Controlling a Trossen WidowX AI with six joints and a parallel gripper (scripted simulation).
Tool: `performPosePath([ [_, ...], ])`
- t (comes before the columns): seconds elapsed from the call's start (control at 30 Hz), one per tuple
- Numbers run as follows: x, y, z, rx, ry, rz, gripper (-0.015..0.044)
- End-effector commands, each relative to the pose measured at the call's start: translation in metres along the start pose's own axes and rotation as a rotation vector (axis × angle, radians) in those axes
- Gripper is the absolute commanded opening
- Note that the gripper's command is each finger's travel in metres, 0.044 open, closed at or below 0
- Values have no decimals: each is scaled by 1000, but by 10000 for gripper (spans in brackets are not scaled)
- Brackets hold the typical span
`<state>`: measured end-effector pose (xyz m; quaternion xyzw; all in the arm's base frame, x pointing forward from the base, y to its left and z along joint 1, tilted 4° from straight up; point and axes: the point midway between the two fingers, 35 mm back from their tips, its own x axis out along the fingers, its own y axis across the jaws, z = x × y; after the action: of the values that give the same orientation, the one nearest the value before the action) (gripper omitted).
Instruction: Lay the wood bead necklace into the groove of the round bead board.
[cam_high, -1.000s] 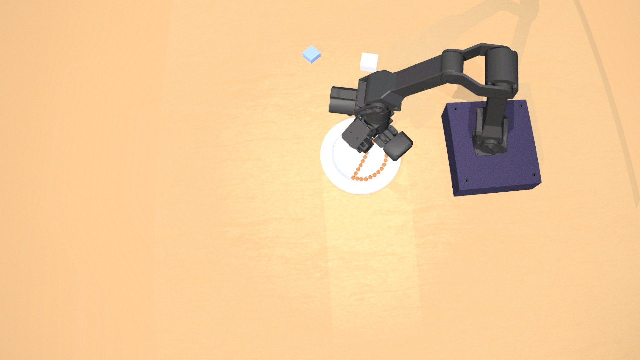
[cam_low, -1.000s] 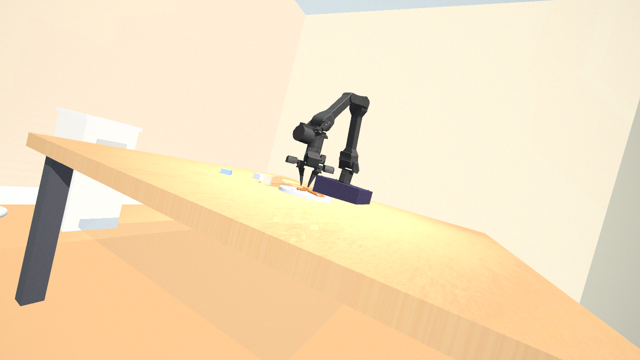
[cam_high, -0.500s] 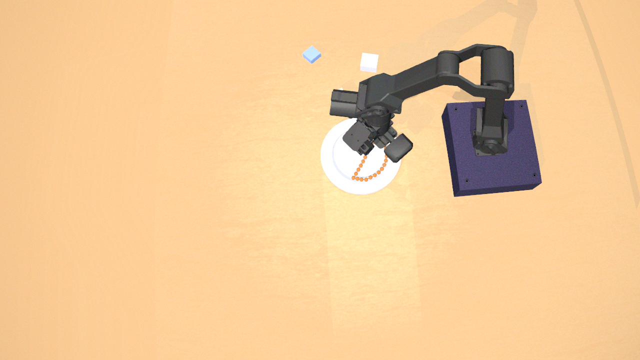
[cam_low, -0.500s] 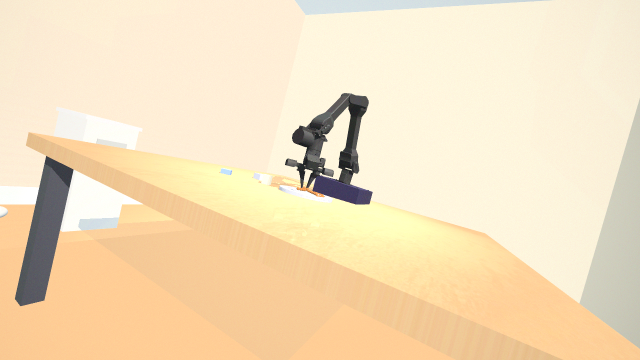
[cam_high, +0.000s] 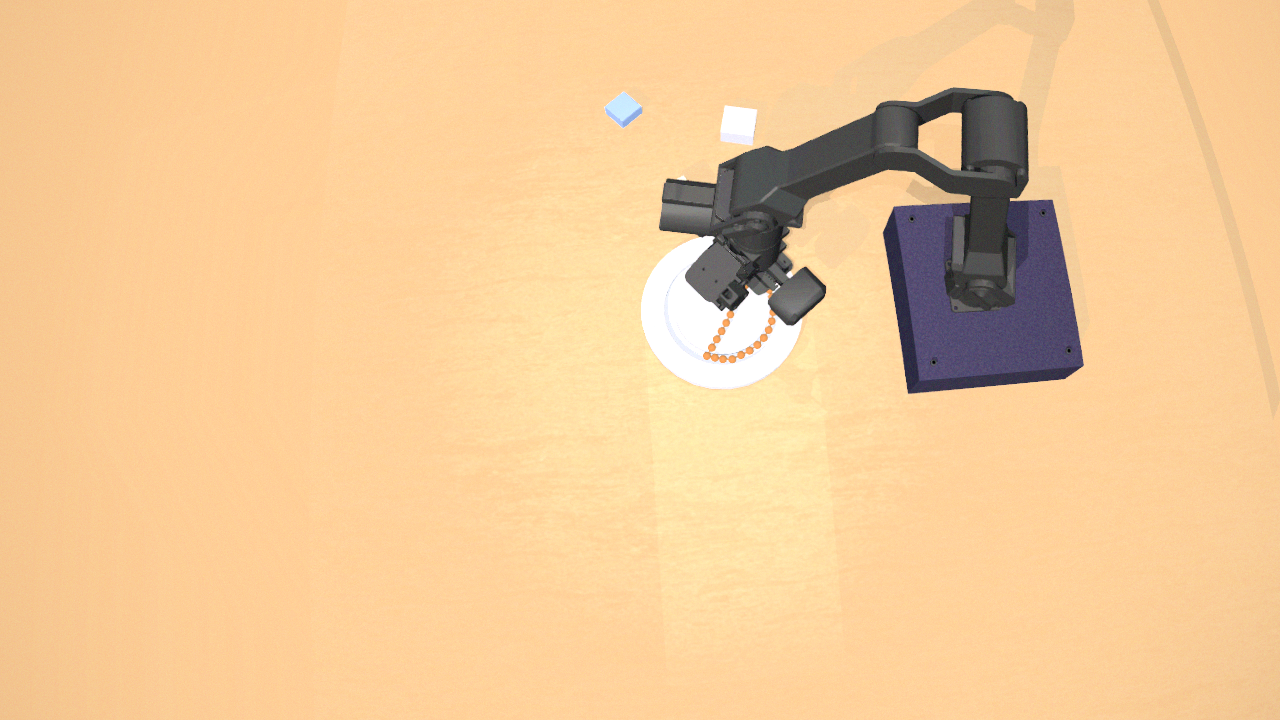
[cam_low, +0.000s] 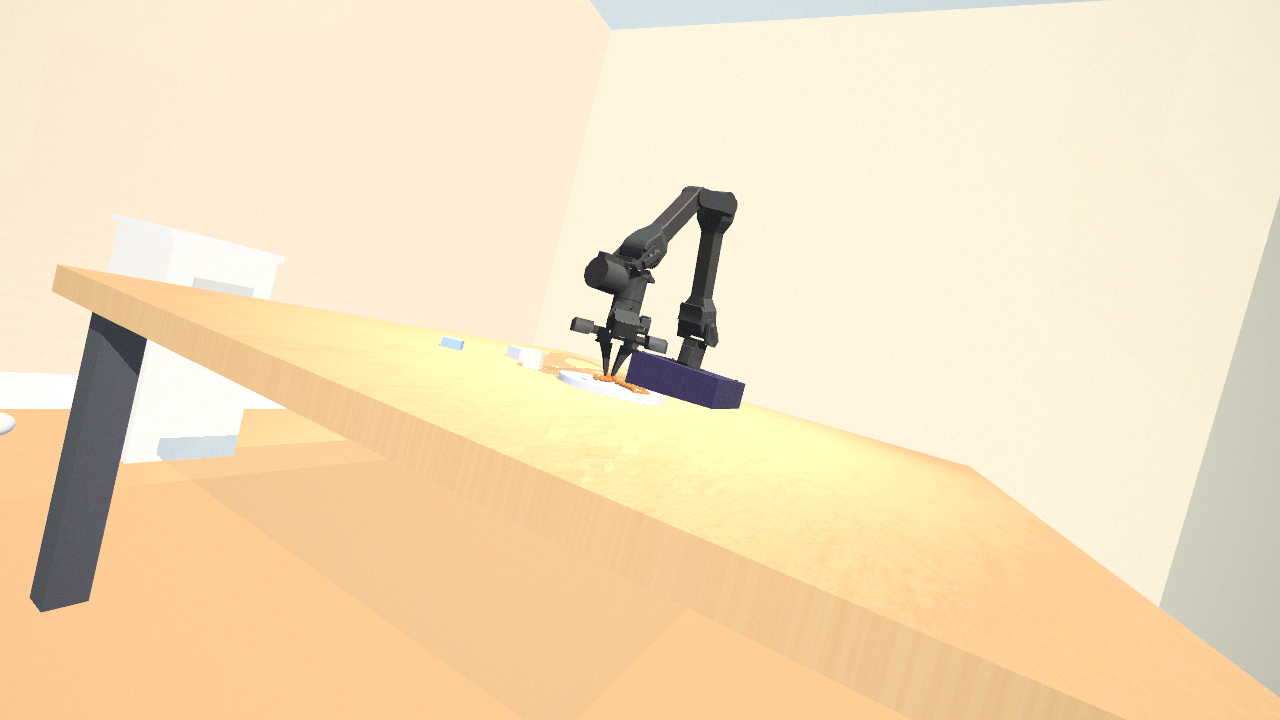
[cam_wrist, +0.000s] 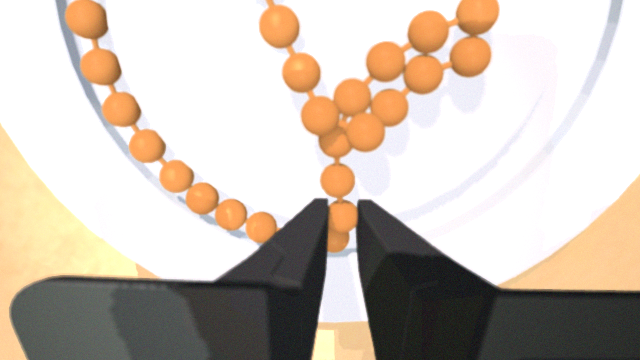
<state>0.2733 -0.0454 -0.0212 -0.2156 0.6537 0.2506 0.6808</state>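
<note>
The orange wood bead necklace (cam_high: 732, 359) (cam_low: 637, 388) (cam_wrist: 337, 180) lies on the white round bead board (cam_high: 657, 340) (cam_low: 572, 382) (cam_wrist: 500, 240). In the wrist view its left stretch follows the groove. Another stretch crosses the inner face, and a doubled, bunched stretch runs to the upper right, inside the ring. The groove at the right shows no beads. My gripper (cam_low: 610, 376) (cam_wrist: 343, 209) is shut on a bead of the necklace near the bottom of the groove in the wrist view. In the top view the arm hides the fingertips and part of the necklace.
A blue block (cam_high: 622, 109) (cam_low: 452, 342) and a white block (cam_high: 738, 123) lie beyond the board. A small pale thing (cam_high: 682, 179) is mostly hidden by the arm. The dark purple base box (cam_high: 993, 344) (cam_low: 684, 380) stands to the right of the board.
</note>
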Motion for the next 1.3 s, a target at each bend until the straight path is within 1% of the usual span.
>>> performPosePath([
  [0.0, 0, 0, 0, 0, 0, -1, 0],
  [1.03, 0, 0, 0, 0, 0, -1, 0],
  [1.27, -6, 0, 0, 0, 1, -1, 0],
])
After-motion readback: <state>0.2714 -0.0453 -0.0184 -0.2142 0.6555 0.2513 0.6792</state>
